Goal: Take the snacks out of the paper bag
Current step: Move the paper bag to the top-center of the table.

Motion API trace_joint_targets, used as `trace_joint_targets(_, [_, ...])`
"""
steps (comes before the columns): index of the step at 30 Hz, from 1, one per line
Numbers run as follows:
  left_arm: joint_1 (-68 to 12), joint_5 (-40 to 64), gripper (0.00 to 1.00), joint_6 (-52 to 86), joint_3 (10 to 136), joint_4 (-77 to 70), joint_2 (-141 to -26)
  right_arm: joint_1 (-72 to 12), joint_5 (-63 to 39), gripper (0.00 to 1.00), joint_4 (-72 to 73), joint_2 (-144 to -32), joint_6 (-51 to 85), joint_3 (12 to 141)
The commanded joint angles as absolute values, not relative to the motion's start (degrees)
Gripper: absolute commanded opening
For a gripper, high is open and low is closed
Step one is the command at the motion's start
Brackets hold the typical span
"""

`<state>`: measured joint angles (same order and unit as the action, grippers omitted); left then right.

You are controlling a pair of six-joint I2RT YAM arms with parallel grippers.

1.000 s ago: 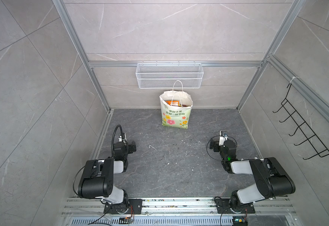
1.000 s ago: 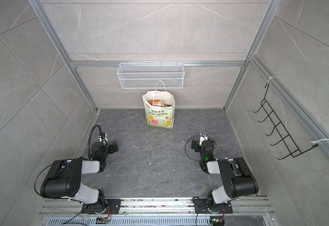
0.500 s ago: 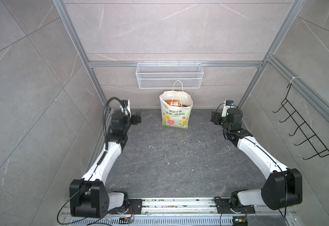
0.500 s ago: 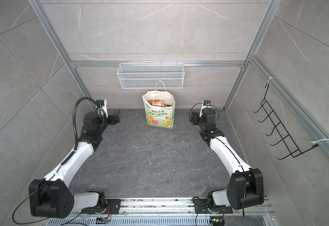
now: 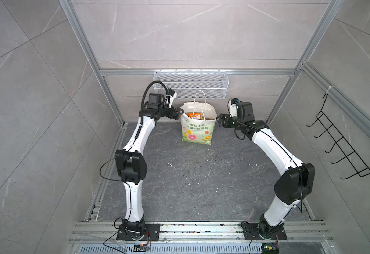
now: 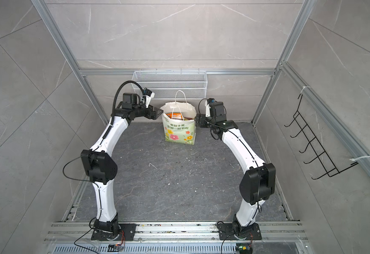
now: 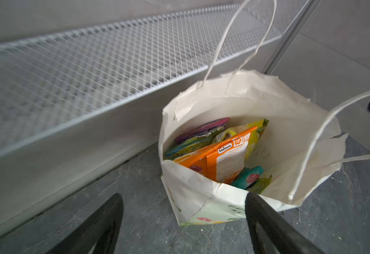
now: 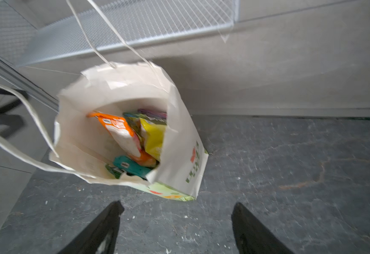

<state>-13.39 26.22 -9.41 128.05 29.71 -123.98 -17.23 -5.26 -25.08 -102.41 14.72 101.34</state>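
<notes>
The paper bag [image 5: 198, 129] [image 6: 179, 132] stands upright at the back of the dark floor, mouth open and cord handles up. The snacks [image 5: 194, 116] [image 6: 175, 116] lie inside it: an orange packet [image 7: 223, 158] on top, with purple, yellow, teal and green ones beside and under it [image 8: 153, 138]. My left gripper [image 5: 180, 112] [image 7: 184, 196] hovers open at the bag's left rim, holding nothing. My right gripper [image 5: 218, 119] [image 8: 177, 205] hovers open just off the bag's right side, also holding nothing. In the wrist views the bag [image 7: 201, 198] [image 8: 179, 154] lies just beyond each pair of fingertips.
A white wire-mesh basket [image 5: 190, 84] hangs on the back wall right above the bag. A black hook rack [image 5: 344, 145] is fixed to the right wall. Aluminium frame posts [image 5: 104, 88] stand in the back corners, and a rail runs along the front edge.
Both arms have unfolded from near the front rail and reached to the back. They now flank the bag closely, nearer than half a second ago. Both sets of jaws have narrowed slightly.
</notes>
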Motion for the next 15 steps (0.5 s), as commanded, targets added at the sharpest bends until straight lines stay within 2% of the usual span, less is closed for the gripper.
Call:
trace_joint_targets(1, [-14.9,27.5,0.89,-13.1,134.7,35.5,-125.0,-17.6,-5.8,0.81,-32.1,-106.1,15.2,108.8])
trace_joint_targets(5, [-15.8,26.4,0.88,-12.2,135.7,32.5,-126.7,-17.7,-3.8,0.82,-37.2,-113.0,14.8,120.1])
trace_joint_targets(9, [-16.6,25.7,0.82,-12.4,137.4,32.0,-128.4,-17.7,-3.3,0.80,-42.1,-121.5,14.3,132.3])
trace_joint_targets(12, [-17.3,25.9,0.76,-12.5,136.8,32.0,-127.9,-18.1,-3.5,0.77,-47.2,-129.2,14.2,144.1])
trace_joint_targets(15, [-18.2,25.4,0.75,-12.7,133.3,30.6,-125.3,-18.3,-3.7,0.76,-52.2,-137.3,14.4,158.0])
